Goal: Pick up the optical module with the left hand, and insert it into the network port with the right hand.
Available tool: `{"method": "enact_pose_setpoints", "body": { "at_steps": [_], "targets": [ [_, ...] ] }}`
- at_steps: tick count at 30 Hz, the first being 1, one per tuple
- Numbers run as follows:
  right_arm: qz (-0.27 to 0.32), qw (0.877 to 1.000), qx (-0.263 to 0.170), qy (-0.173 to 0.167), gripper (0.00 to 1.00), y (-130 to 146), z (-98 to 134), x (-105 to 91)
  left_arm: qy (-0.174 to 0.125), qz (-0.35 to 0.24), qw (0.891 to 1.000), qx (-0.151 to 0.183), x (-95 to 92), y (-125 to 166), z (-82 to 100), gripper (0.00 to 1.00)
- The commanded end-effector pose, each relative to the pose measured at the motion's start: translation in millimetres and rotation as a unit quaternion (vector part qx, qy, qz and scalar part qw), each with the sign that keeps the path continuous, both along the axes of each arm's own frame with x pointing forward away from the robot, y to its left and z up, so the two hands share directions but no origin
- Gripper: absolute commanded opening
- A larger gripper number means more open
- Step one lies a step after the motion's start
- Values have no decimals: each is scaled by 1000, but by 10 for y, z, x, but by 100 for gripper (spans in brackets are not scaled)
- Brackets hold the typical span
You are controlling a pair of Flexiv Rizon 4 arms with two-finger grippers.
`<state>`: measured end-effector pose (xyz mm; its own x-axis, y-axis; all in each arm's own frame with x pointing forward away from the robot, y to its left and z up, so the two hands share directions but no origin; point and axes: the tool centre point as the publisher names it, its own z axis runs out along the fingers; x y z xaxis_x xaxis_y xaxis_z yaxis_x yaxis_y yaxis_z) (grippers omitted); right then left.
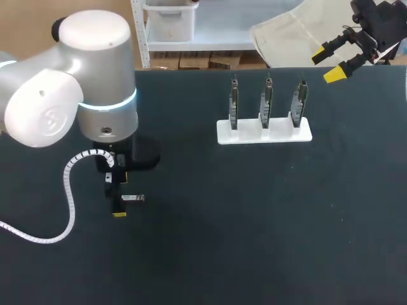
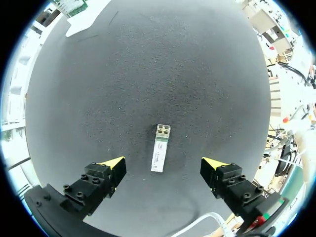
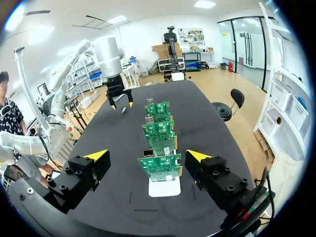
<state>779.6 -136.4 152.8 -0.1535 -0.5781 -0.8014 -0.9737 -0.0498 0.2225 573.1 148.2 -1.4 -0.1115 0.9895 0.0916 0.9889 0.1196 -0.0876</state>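
The optical module [image 2: 160, 148], a small silver bar, lies flat on the black table [image 2: 148, 74]. My left gripper [image 2: 163, 168] hovers over it, open, with one yellow fingertip on each side and neither touching it. In the head view the module [image 1: 133, 198] shows just under the left gripper [image 1: 117, 196]. Three green circuit boards [image 3: 159, 148] with silver network ports [image 3: 147, 153] stand upright in a white holder [image 1: 264, 131]. My right gripper [image 3: 148, 157] is open and empty, held above the table's far right edge [image 1: 334, 60], behind the holder and in line with the row of boards.
The left arm's big grey joints [image 1: 70, 82] and white coiled cable [image 1: 67, 190] fill the left of the table. Bare black mat [image 1: 254, 222] lies between module and holder.
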Motion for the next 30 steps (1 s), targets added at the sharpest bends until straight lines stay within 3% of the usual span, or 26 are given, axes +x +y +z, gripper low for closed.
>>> {"method": "enact_pose_setpoints", "body": {
  "at_steps": [1,30],
  "targets": [
    [-3,1000,0,-3,100,3,-2,-35,9,0,1000,-2,25,-9,-45,100],
    [-3,1000,0,-3,100,3,-2,-35,18,-3,1000,-4,13,-35,-111,100]
  ]
}}
